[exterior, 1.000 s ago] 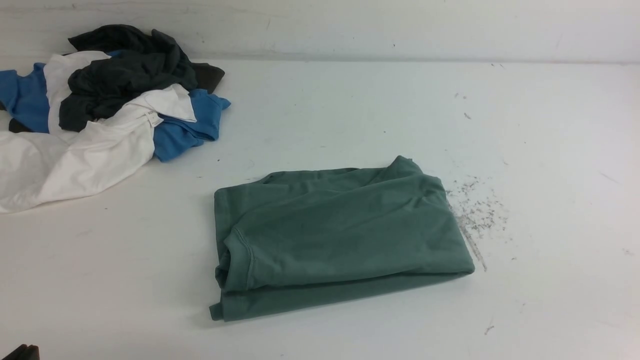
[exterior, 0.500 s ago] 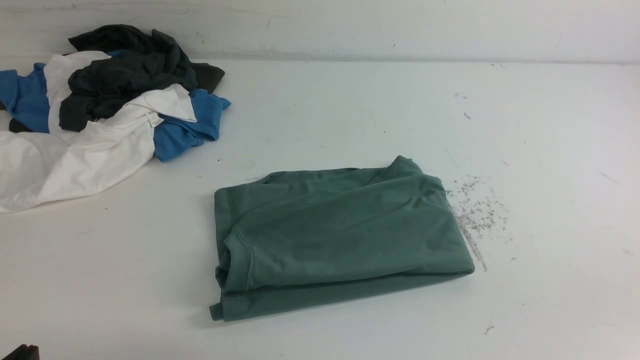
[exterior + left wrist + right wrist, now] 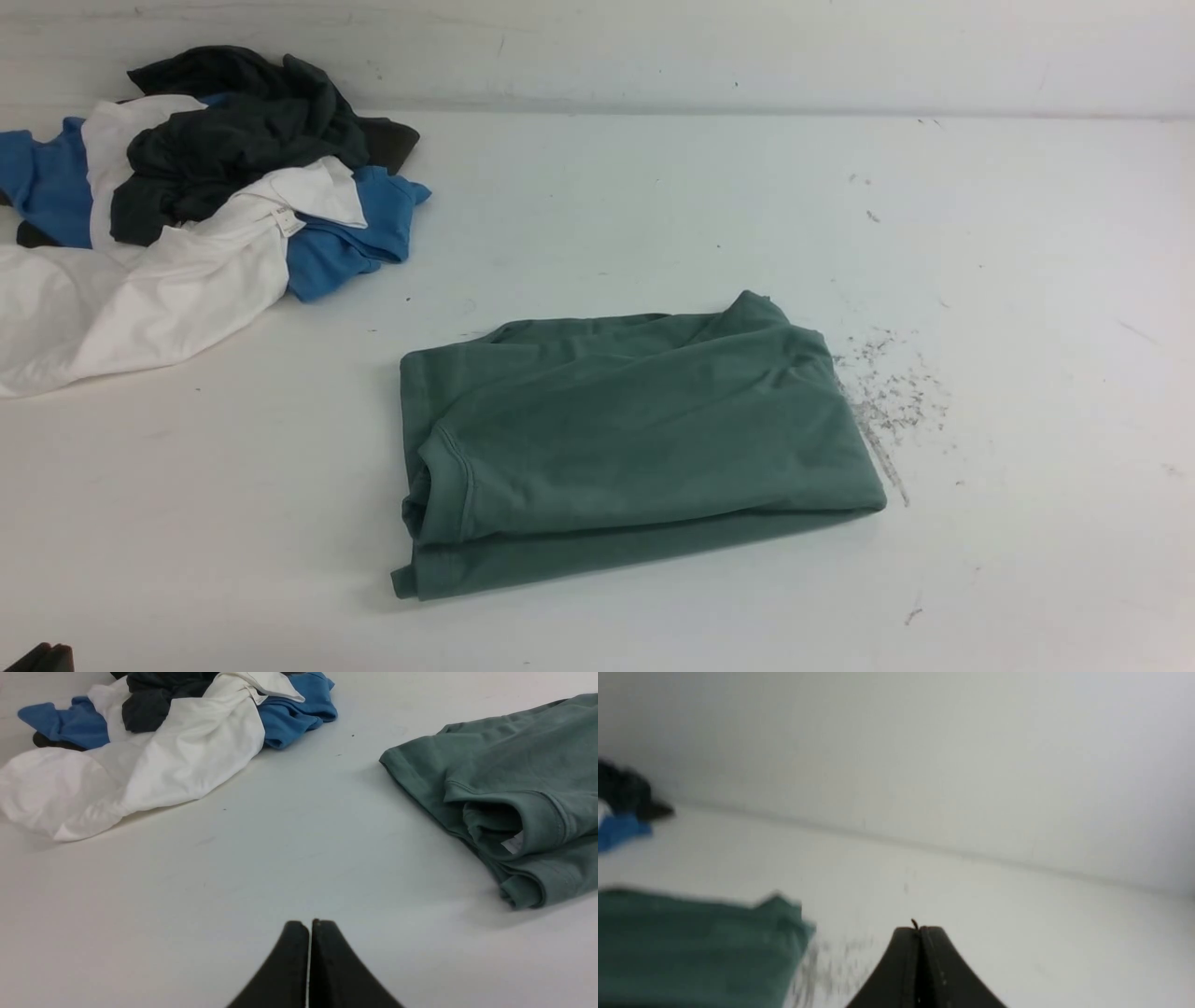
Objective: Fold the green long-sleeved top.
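The green long-sleeved top [image 3: 635, 439] lies folded into a compact rectangle on the white table, its ribbed neck opening facing left. In the left wrist view the top [image 3: 514, 779] shows its collar and a bit of white label. My left gripper [image 3: 310, 926] is shut with nothing in it, over bare table well short of the top. My right gripper [image 3: 920, 929] is shut and holds nothing, off the garment's right side, where the top [image 3: 691, 947] appears blurred. Neither gripper touches the cloth.
A heap of blue, white and dark grey-black garments [image 3: 187, 205] sits at the table's back left, also seen as a pile [image 3: 163, 732] in the left wrist view. Grey scuff marks [image 3: 887, 392] lie just right of the top. A wall bounds the table's far edge.
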